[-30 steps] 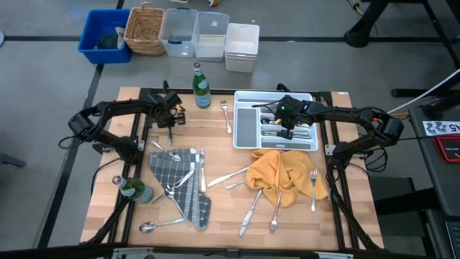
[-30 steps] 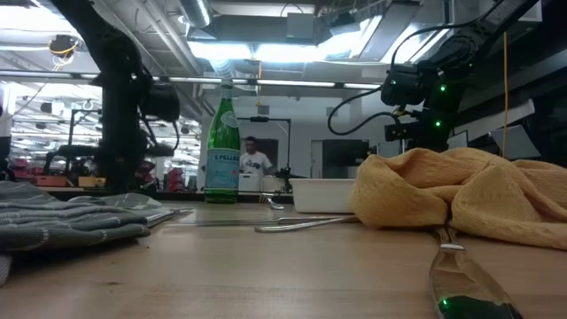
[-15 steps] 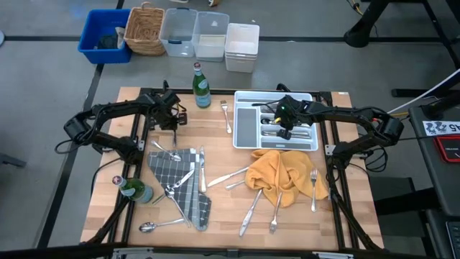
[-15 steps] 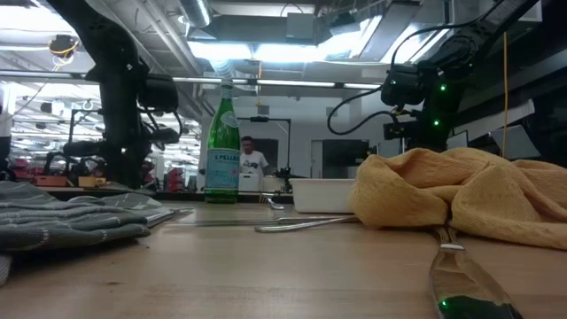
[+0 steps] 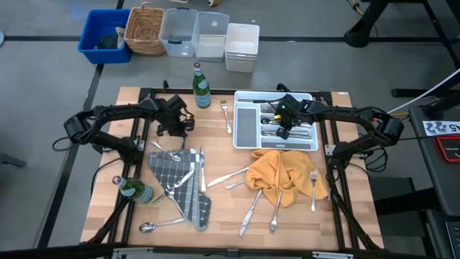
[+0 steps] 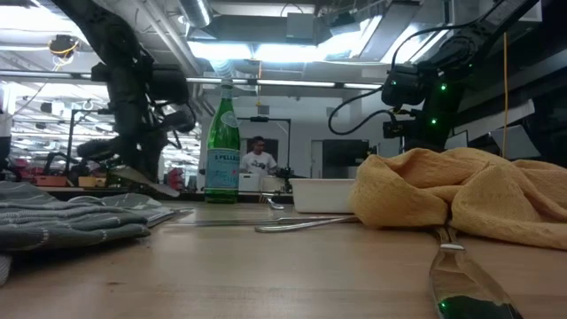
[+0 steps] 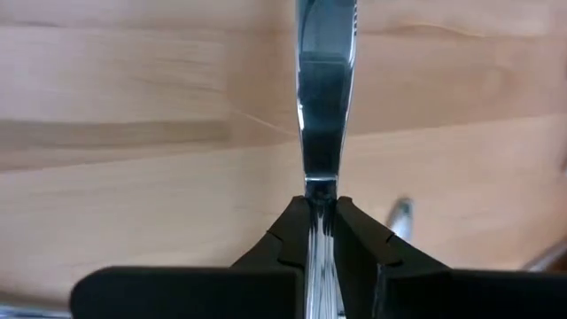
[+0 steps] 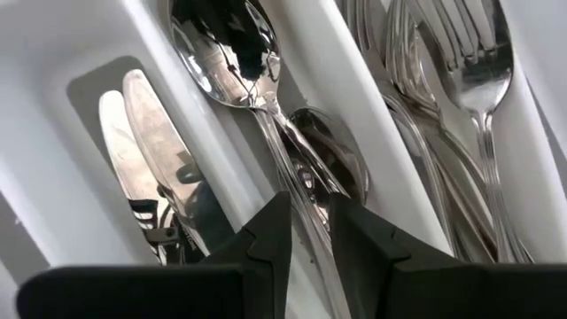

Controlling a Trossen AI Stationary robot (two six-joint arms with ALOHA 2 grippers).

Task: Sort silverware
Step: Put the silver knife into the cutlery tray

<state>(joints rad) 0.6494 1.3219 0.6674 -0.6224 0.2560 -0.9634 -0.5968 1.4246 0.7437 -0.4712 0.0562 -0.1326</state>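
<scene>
Knife (image 7: 324,115) clamped in left gripper (image 7: 321,232), above table (image 7: 133,159).

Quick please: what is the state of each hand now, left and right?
Left hand: closed on a knife, held above the table.
Right hand: part open around a spoon handle over the tray.

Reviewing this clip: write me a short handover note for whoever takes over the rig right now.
Left gripper: shut on a knife, lifted over the wood left of the white tray.
Right gripper: over the tray, fingers around a spoon handle in its compartment; whether it grips is unclear.
Done: tray already holds knives, spoons and forks in separate slots.
Left: carry the knife to the tray; then the loose pieces on the grey cloth, around the yellow cloth, and one fork by the tray.
</scene>
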